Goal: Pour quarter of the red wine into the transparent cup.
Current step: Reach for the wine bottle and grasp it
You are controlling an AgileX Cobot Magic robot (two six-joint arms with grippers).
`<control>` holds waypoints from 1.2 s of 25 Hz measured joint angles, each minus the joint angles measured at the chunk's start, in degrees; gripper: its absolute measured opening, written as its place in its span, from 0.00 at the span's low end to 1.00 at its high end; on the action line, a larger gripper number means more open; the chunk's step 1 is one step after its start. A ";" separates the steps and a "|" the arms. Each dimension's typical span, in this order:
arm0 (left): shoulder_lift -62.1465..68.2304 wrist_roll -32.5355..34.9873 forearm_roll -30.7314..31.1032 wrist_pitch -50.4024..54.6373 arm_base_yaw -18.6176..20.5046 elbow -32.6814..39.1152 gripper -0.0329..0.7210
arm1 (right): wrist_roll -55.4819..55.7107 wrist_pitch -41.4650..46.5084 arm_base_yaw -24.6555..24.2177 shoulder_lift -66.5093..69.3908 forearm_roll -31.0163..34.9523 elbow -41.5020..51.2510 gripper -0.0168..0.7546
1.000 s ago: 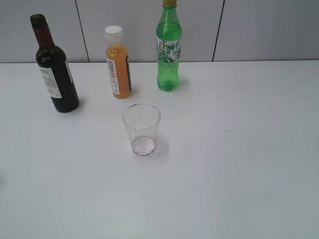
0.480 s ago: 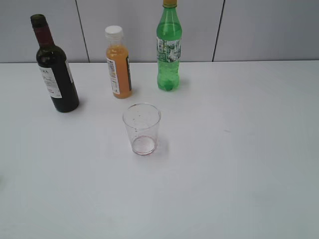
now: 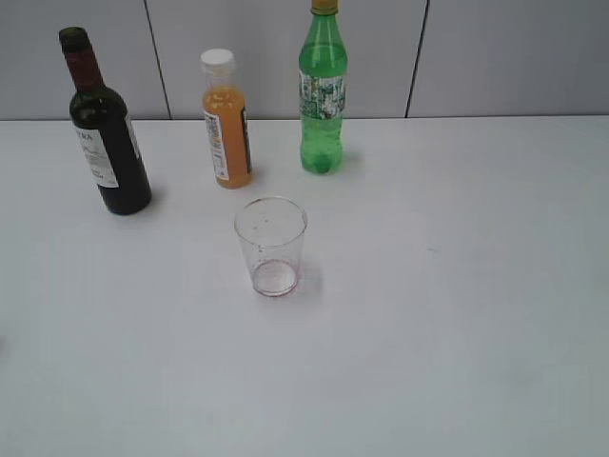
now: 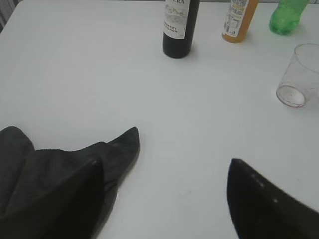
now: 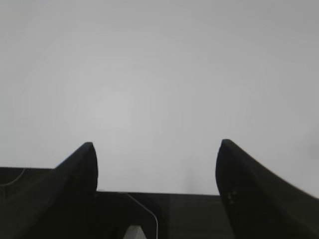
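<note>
The dark wine bottle (image 3: 108,143) with maroon foil neck and white label stands upright at the table's back left; its base shows in the left wrist view (image 4: 178,30). The transparent cup (image 3: 271,246) stands upright near the table's middle, with reddish residue at its base; it also shows in the left wrist view (image 4: 298,74). My left gripper (image 4: 164,172) is open and empty, well above the table, well short of the bottle. My right gripper (image 5: 155,152) is open and empty over bare table by the front edge. Neither gripper shows in the exterior view.
An orange juice bottle (image 3: 226,119) with a white cap and a green soda bottle (image 3: 323,90) stand behind the cup by the back wall. A dark grey cloth (image 4: 60,167) lies on the table under my left gripper's left finger.
</note>
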 joint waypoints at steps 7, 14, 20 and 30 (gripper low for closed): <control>0.00 0.00 0.00 0.00 0.00 0.00 0.82 | -0.07 -3.00 0.00 -9.97 1.95 2.04 0.79; 0.00 0.00 0.00 0.00 0.00 0.00 0.82 | -0.07 -3.20 0.06 -17.78 2.12 2.11 0.79; 0.00 0.00 0.00 0.00 0.00 0.00 0.82 | -0.12 -3.36 0.06 -26.50 2.21 2.11 0.79; 0.00 0.00 -0.05 0.01 0.09 0.00 0.82 | -0.18 -3.47 3.98 -27.45 2.36 2.11 0.78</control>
